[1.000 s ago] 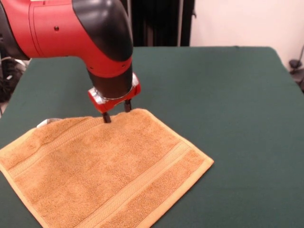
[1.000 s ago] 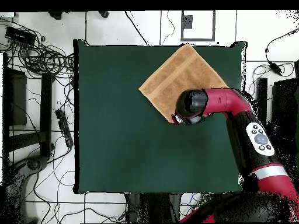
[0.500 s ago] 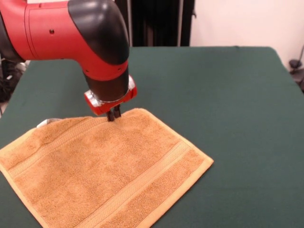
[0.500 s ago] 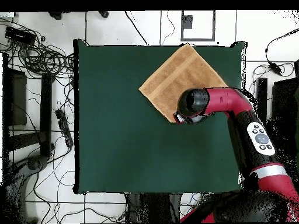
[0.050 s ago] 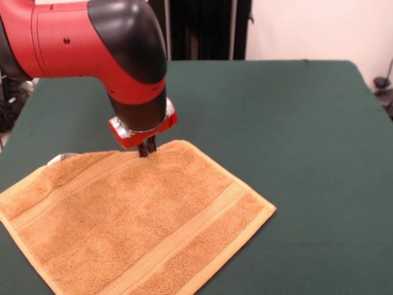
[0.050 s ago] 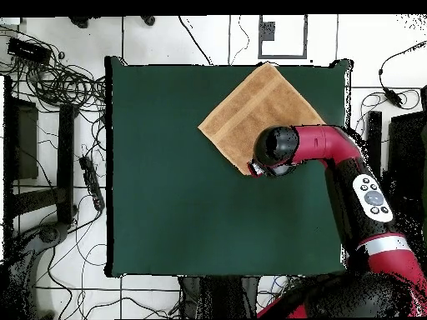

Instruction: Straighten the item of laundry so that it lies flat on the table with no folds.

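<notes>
In the front view, the claw (image 5: 147,149) stood at the towel's (image 5: 132,218) far corner, its two dark fingertips pressed close together with their tips at the hem; whether cloth was pinched between them could not be made out. The towel lay spread out, seemingly without folds, on the table (image 5: 295,135), running from the claw toward the near left part of the picture, where its near and left edges were cut off. A small pale tab (image 5: 61,158) showed at the towel's far left edge. Behind the table stood a pale wall (image 5: 307,27) and a dark curtain (image 5: 202,27).

In the overhead view, the towel (image 6: 250,112) sat turned like a diamond near the table's (image 6: 167,208) upper right corner, one tip reaching the table's edge. The arm's (image 6: 325,150) dark elbow covered the towel's lower right edge and hid most of the claw. Around the table, cables (image 6: 58,83) lay tangled on a tiled floor (image 6: 192,37).
</notes>
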